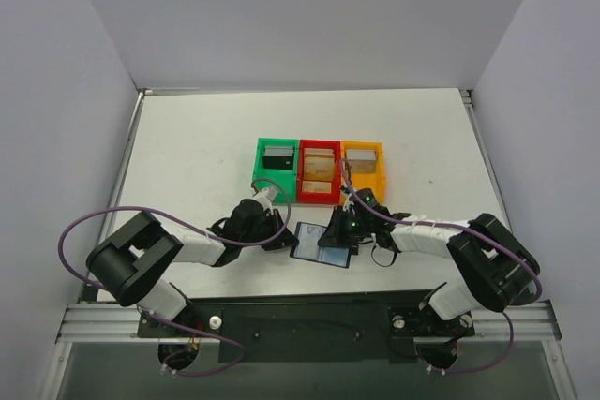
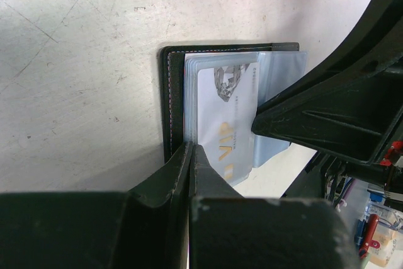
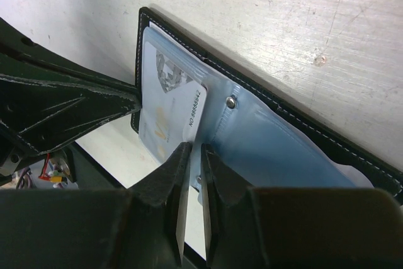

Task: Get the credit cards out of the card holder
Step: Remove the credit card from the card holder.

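Together, both arms (image 1: 192, 250) (image 1: 427, 234) stretched low, left fingers (image 2: 169, 184) pinching card holder (image 2: 167, 102) edge, right fingers (image 3: 162, 184) clamping 1 card (image 3: 165, 114)

**Arm and Gripper Pose**

Both arms were extended forward and angled inward, so that the two end effectors nearly met tip to tip. The left arm (image 1: 192, 248) reached rightward from its base with the wrist held low. The right arm (image 1: 427, 231) reached leftward in mirror fashion.

The left gripper (image 1: 281, 237) had its fingers (image 2: 176, 171) closed to a hairline slit. The right gripper (image 1: 333, 229) had its fingers (image 3: 169, 177) nearly together, with a narrow gap between them.

From the left wrist, the right gripper's tip lay just ahead and to the right of the left fingertips. From the right wrist, the left gripper's tip lay just ahead and to the left.
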`<state>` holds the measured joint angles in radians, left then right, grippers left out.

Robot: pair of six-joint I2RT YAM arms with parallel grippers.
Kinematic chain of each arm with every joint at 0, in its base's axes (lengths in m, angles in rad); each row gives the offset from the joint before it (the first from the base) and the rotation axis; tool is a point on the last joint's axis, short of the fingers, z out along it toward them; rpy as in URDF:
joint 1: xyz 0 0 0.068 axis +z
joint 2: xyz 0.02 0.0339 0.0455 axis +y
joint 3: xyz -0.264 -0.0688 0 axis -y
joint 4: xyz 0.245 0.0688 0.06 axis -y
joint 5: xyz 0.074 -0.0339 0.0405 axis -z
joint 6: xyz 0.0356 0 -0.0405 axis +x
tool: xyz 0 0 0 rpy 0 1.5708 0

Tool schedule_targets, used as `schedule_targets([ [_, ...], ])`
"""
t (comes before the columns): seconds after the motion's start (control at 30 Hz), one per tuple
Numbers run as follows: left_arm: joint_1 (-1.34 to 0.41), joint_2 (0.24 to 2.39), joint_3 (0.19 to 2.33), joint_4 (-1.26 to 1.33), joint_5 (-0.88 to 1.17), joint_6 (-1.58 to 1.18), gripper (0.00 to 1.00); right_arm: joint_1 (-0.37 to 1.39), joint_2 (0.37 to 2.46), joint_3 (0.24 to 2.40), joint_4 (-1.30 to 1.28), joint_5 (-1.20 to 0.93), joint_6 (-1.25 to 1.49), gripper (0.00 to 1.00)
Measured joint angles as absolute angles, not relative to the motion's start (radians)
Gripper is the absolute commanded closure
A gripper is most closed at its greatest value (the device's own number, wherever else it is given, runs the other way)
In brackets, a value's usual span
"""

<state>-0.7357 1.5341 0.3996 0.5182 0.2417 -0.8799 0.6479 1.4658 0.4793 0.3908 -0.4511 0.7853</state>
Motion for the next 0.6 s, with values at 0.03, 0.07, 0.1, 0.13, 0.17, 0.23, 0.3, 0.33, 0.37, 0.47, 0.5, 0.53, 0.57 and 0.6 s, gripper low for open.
schedule_targets([
  [0.03,-0.736,1.534,0.4,0.518,0.242,-0.88,1.0,0.648,1.465,0.478,0.39,-0.451,0.785,0.92],
  [0.07,-0.736,1.534,0.4,0.518,0.242,-0.88,1.0,0.647,1.464,0.478,0.389,-0.451,0.785,0.92],
  [0.1,-0.736,1.534,0.4,0.518,0.242,-0.88,1.0,0.647,1.464,0.478,0.389,-0.451,0.785,0.92],
  [0.13,-0.736,1.534,0.4,0.518,0.242,-0.88,1.0,0.648,1.464,0.478,0.389,-0.451,0.785,0.92],
  [0.17,-0.736,1.534,0.4,0.518,0.242,-0.88,1.0,0.647,1.464,0.478,0.389,-0.451,0.785,0.91],
  [0.23,-0.736,1.534,0.4,0.519,0.242,-0.88,1.0,0.647,1.464,0.478,0.388,-0.452,0.785,0.87],
  [0.3,-0.736,1.536,0.4,0.521,0.242,-0.88,1.0,0.647,1.464,0.478,0.387,-0.453,0.784,0.87],
  [0.33,-0.736,1.537,0.4,0.521,0.242,-0.88,1.0,0.647,1.464,0.478,0.386,-0.453,0.784,0.87],
  [0.37,-0.736,1.538,0.4,0.522,0.242,-0.881,1.0,0.647,1.464,0.478,0.385,-0.454,0.784,0.87],
  [0.47,-0.736,1.542,0.4,0.528,0.243,-0.883,1.0,0.647,1.464,0.478,0.385,-0.454,0.784,0.88],
  [0.5,-0.736,1.542,0.4,0.529,0.244,-0.884,1.0,0.647,1.464,0.478,0.384,-0.454,0.784,0.88],
  [0.53,-0.736,1.543,0.4,0.53,0.244,-0.884,1.0,0.647,1.464,0.478,0.384,-0.454,0.784,0.89],
  [0.57,-0.736,1.543,0.4,0.531,0.244,-0.885,1.0,0.647,1.464,0.478,0.384,-0.454,0.784,0.89],
  [0.6,-0.736,1.543,0.4,0.531,0.244,-0.886,1.0,0.647,1.464,0.478,0.384,-0.454,0.784,0.89],
])
